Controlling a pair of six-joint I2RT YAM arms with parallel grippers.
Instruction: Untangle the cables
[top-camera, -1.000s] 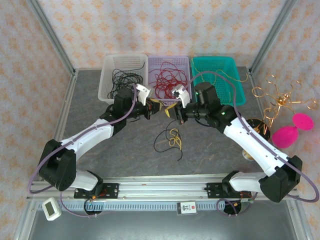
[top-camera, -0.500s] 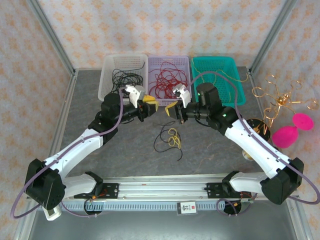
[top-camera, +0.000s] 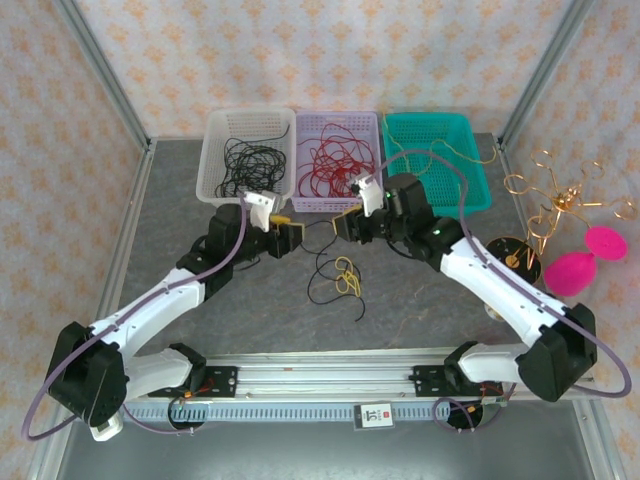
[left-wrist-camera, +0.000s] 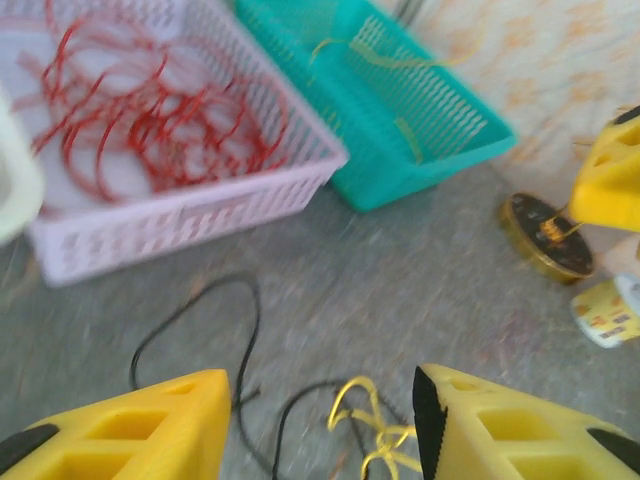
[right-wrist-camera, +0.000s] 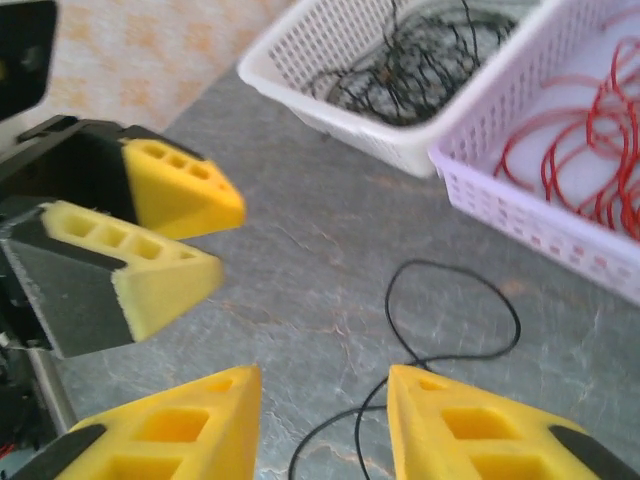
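Left gripper (top-camera: 283, 228) and right gripper (top-camera: 345, 222) face each other from above, well above the bench (top-camera: 170, 210), just near of three baskets. Between them and a little nearer lies the knot (top-camera: 343, 275), a black cable and a yellow cable looped together. At the far side, the white basket (top-camera: 211, 165) holds black cables (top-camera: 250, 160). The lilac basket (top-camera: 338, 115) holds red cables (top-camera: 335, 160), and the teal basket (top-camera: 430, 117) a yellow strand (top-camera: 455, 152).

From the left wrist, the left gripper (left-wrist-camera: 320, 420) stands with its jaws apart and nothing between them. The yellow cable (left-wrist-camera: 372, 430) and a loop of the black cable (left-wrist-camera: 255, 320) lie on the bench below. The lilac basket (left-wrist-camera: 180, 220) and teal basket (left-wrist-camera: 420, 175) sit beyond.

From the right wrist, the right gripper (right-wrist-camera: 325, 420) is likewise apart and empty. The black cable (right-wrist-camera: 450, 263) loops on the bench just ahead of it, one end running under the gap. The left gripper (right-wrist-camera: 228, 240) shows at left, parted. The white basket (right-wrist-camera: 350, 125) and lilac basket (right-wrist-camera: 540, 225) lie far right.

Most cables look sorted by colour already. What seems left is to part the black and yellow pair and bin each.
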